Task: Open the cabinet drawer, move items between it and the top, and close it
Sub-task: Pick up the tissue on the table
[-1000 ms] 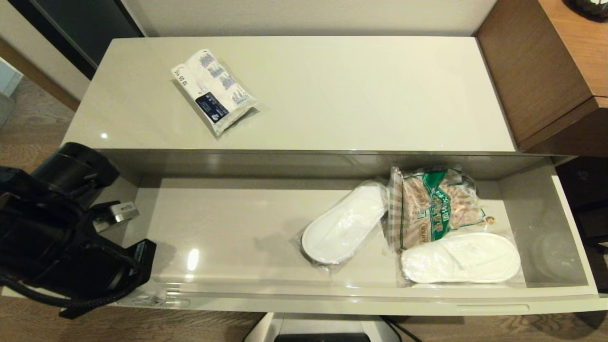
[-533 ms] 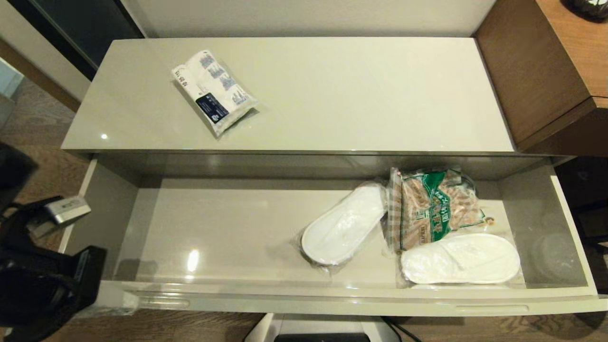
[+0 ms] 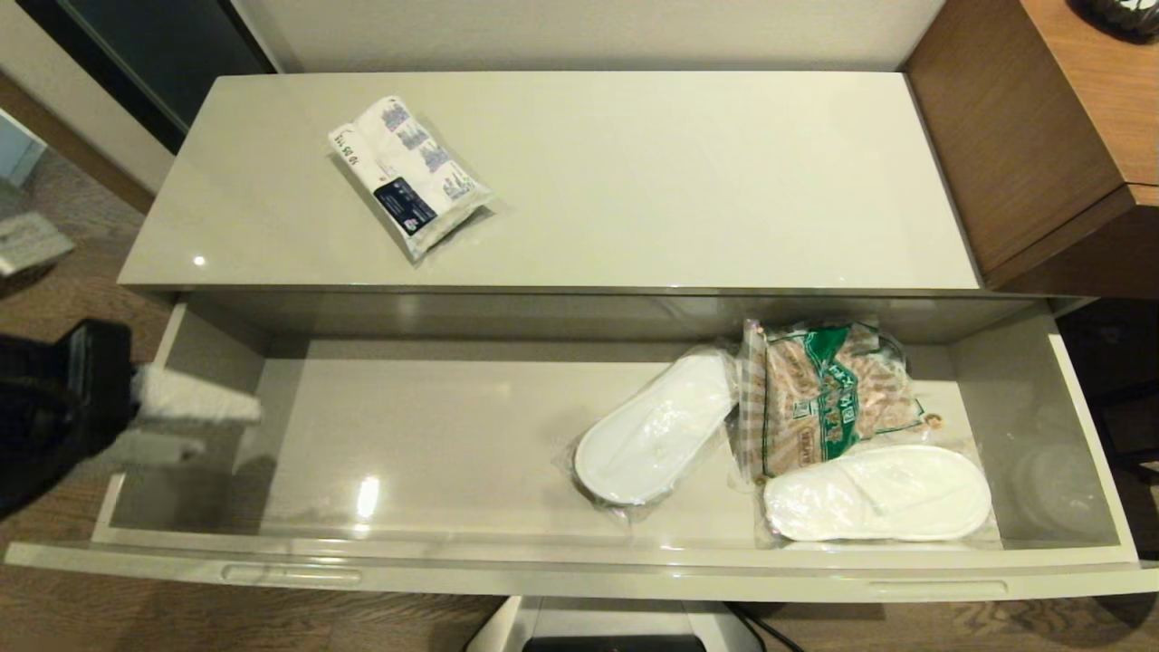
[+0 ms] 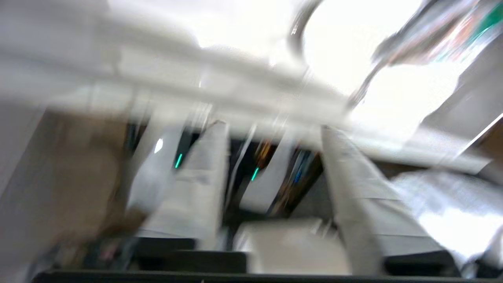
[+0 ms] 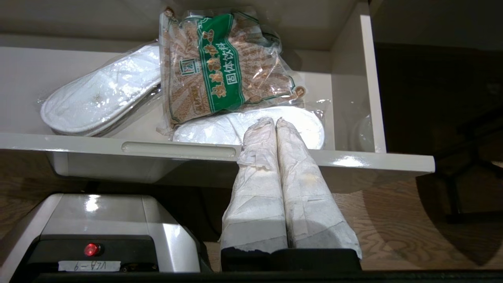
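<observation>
Drawer (image 3: 579,566) open; tissue packet (image 3: 409,177) on top (image 3: 688,172), long axis diagonal, nearer left gripper (image 3: 181,421), jaws apart; right gripper (image 5: 275,125) jaws together.

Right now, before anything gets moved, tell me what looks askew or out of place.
Nothing is spilled or damaged. The tissue packet lies diagonally on the top. In the open drawer, one slipper sits slanted while the other lies level, partly under a snack bag. All crowd the right end.

Even indoor light; small glare spots shine on the glossy top (image 3: 634,181) and drawer (image 3: 435,435). The left wrist view is heavily motion-blurred and overexposed.
</observation>
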You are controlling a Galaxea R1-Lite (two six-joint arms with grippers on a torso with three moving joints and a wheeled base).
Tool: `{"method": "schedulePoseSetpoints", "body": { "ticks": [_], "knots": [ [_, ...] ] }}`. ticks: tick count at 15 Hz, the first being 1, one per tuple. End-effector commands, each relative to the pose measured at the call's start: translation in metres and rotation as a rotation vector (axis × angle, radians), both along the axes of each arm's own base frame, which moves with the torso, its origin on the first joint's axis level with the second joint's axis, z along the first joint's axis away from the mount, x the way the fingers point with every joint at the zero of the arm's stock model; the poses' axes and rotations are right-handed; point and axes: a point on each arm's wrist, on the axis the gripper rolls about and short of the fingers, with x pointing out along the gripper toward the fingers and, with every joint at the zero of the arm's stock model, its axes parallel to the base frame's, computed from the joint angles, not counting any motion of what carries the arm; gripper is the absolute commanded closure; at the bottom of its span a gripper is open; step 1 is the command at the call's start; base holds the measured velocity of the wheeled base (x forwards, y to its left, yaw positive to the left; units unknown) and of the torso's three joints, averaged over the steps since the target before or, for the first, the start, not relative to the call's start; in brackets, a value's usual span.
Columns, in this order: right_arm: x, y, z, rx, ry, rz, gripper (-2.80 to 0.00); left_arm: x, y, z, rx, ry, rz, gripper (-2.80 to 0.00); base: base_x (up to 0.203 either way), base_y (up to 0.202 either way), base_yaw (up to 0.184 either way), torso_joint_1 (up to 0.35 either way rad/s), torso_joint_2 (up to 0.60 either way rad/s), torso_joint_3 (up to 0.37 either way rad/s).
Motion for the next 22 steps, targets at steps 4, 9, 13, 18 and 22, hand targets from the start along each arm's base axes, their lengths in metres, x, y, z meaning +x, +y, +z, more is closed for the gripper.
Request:
{"method": "schedulePoseSetpoints", "body": {
  "ticks": [4,9,13,18,22],
  "knots": [
    [-0.001,0.0,0.0,0.0,-0.012,0.0,0.0,0.14,-0.03,0.013,-0.077,0.007,0.124,-2.8,0.0,0.0,0.0,0.0,0.0,0.0],
    [-0.001,0.0,0.0,-0.001,-0.012,0.0,0.0,0.234,-0.036,-0.008,-0.136,-0.207,0.384,-2.8,0.0,0.0,0.0,0.0,0.0,0.0],
    [-0.001,0.0,0.0,-0.001,-0.012,0.0,0.0,0.242,-0.028,0.0,-0.179,-0.295,0.359,-2.8,0.0,0.0,0.0,0.0,0.0,0.0],
    [-0.001,0.0,0.0,-0.001,-0.012,0.0,0.0,0.211,-0.021,0.036,-0.245,-0.365,0.29,-2.8,0.0,0.0,0.0,0.0,0.0,0.0],
    [-0.001,0.0,0.0,-0.001,-0.012,0.0,0.0,0.198,-0.024,0.044,-0.285,-0.337,0.191,-2.8,0.0,0.0,0.0,0.0,0.0,0.0]
  ]
}}
